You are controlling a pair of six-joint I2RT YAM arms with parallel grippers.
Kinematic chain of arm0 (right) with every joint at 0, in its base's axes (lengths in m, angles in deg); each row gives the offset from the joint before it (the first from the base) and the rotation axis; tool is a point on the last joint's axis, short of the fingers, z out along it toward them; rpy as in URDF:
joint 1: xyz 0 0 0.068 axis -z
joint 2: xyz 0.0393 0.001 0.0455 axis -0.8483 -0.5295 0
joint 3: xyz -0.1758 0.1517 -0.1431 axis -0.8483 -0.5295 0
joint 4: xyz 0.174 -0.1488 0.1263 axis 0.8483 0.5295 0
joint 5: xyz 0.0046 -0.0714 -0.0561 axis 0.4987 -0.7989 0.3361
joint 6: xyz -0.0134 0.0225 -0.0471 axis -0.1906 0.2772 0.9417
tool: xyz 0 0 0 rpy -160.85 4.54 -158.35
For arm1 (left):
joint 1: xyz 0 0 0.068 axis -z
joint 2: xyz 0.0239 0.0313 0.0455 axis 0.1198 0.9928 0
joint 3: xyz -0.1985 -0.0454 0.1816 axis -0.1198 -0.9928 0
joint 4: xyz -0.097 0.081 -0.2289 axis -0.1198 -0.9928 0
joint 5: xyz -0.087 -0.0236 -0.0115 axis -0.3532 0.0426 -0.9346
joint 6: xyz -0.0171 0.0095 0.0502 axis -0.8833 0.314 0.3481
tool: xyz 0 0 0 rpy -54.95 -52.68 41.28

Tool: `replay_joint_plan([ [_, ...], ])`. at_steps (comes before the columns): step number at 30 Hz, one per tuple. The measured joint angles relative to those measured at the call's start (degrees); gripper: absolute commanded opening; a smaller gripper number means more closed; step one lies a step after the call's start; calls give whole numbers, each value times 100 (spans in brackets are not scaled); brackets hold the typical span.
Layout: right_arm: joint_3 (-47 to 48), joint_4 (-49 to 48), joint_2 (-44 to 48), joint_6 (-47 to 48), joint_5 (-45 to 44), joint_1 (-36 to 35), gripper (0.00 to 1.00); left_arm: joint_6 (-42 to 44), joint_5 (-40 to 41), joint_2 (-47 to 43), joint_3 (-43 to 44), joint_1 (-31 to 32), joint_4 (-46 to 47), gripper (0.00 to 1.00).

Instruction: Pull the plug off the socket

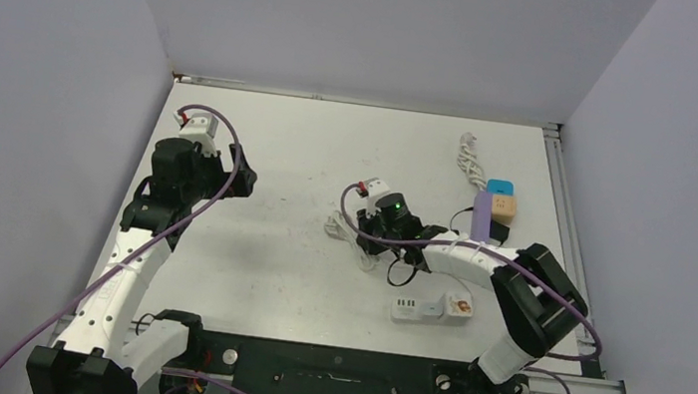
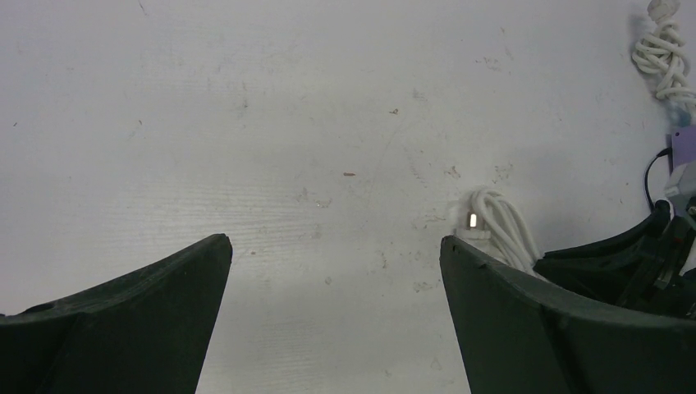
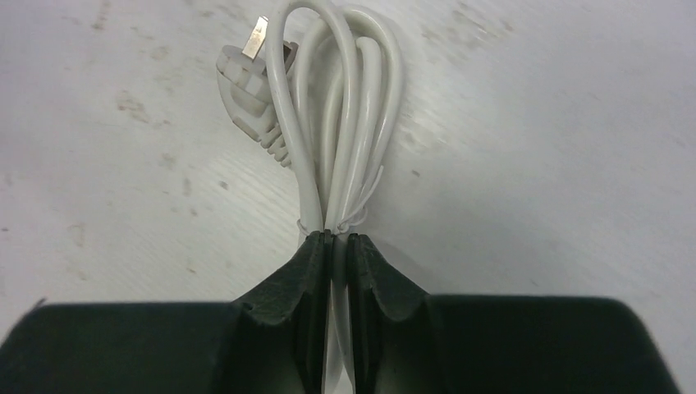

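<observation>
A white plug [image 3: 246,78] with bare metal prongs lies flat on the table [image 3: 533,123], outside any socket, at the end of its looped, bundled white cord [image 3: 345,123]. A white socket strip [image 1: 417,309] lies apart from it.
</observation>
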Motion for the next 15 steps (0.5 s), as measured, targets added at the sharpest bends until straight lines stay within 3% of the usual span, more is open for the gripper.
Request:
replay_joint_plan([
  [6,1075,-514,-1141,-293,-87,-1019,10,0,-11,0,0,0,0,96],
  [9,1759,-699,-1753,-389,-92,-1425,24,0,-4,0,0,0,0,96],
  [15,2592,-951,-2369,-612,-46,-1825,67,13,166,-33,0,0,0,96],
])
